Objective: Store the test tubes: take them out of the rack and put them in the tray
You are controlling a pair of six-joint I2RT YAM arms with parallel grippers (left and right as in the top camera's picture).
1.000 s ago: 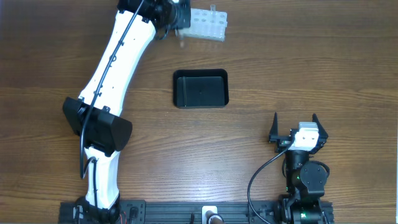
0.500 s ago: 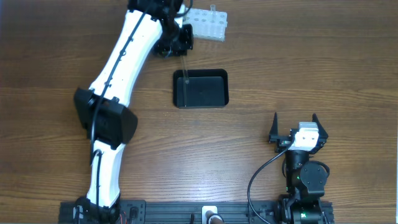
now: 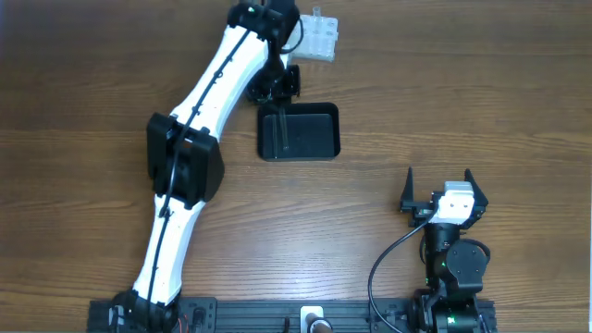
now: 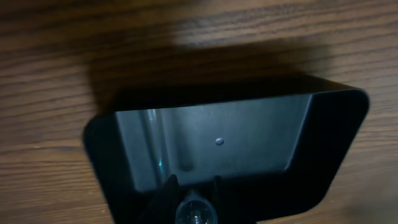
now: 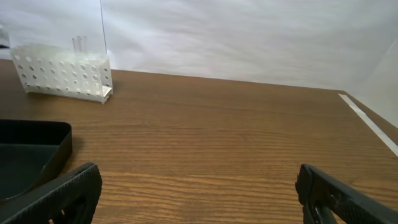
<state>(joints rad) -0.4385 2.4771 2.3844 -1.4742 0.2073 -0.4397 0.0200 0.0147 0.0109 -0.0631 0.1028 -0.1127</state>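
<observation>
Test tube was up in the left gripper, fingers clenched on its top end, and the glass hung down from them over the black tray. From the wrist I was looking right down the tube's round mouth, pinched between the two fingertips, with the tray's grey floor and dark walls spread out directly beneath them. I couldn't tell whether the lower tip touched the floor. The tube sat toward one side wall of the tray, with that wall close beside the fingers and the other one well apart.

Just beyond the fingers, past the tray's far rim, stood the white rack, partly covered by the left arm, and a second tube stood upright in it.

Over at the other side, the right gripper was parked near its own base, jaws spread wide with bare wooden table between them. Ahead of those fingers and off to one side lay a corner of the tray, with the rack farther back, both well apart from them.
</observation>
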